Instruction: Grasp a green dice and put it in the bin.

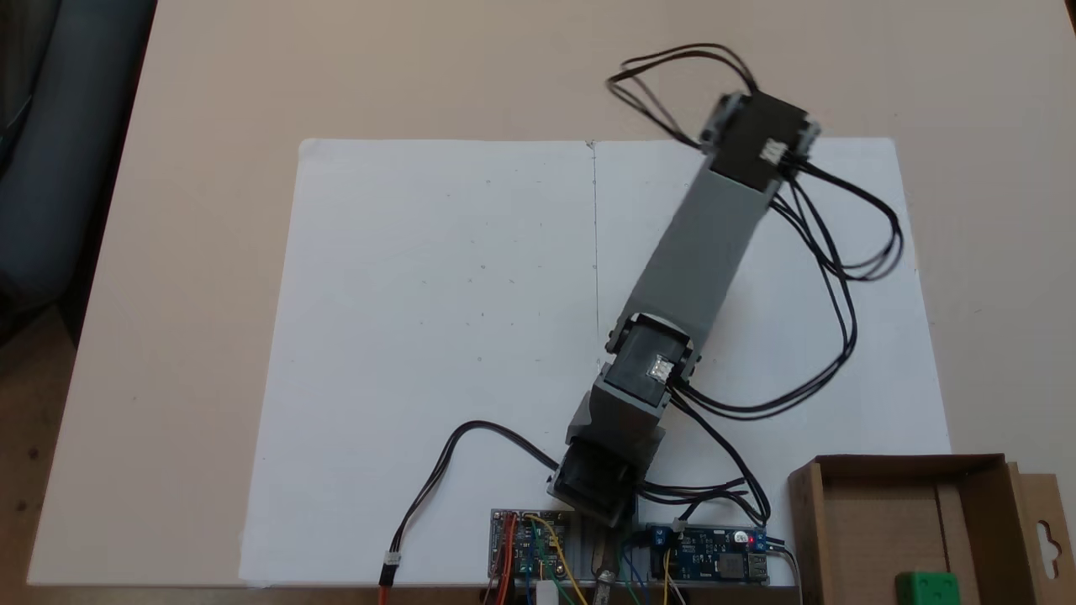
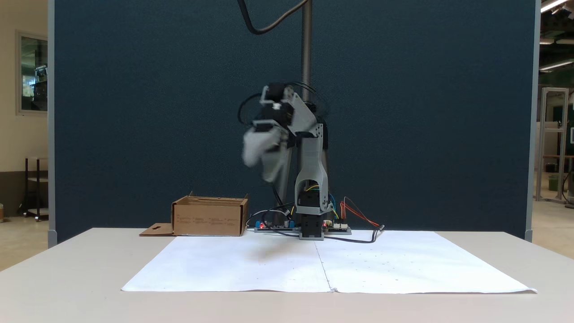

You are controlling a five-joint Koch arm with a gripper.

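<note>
The green dice (image 1: 926,586) is seen lying inside the bin (image 1: 805,512), on its floor near the lower edge of a fixed view, so the deposit is judged as already made. The arm (image 1: 702,244) is stretched out over the white paper (image 1: 437,336), well apart from the bin, and in the other fixed view the gripper (image 2: 262,157) is raised high above the table and smeared by motion blur; whether its jaws are spread or pressed together cannot be told. The main risk is judged to come from the loose black cables (image 1: 849,277) looping beside the arm: a fast swing could let them be snagged on a joint. The light cardboard bin could also be nudged if the arm is swept low past it, and the dice could be spilled.
</note>
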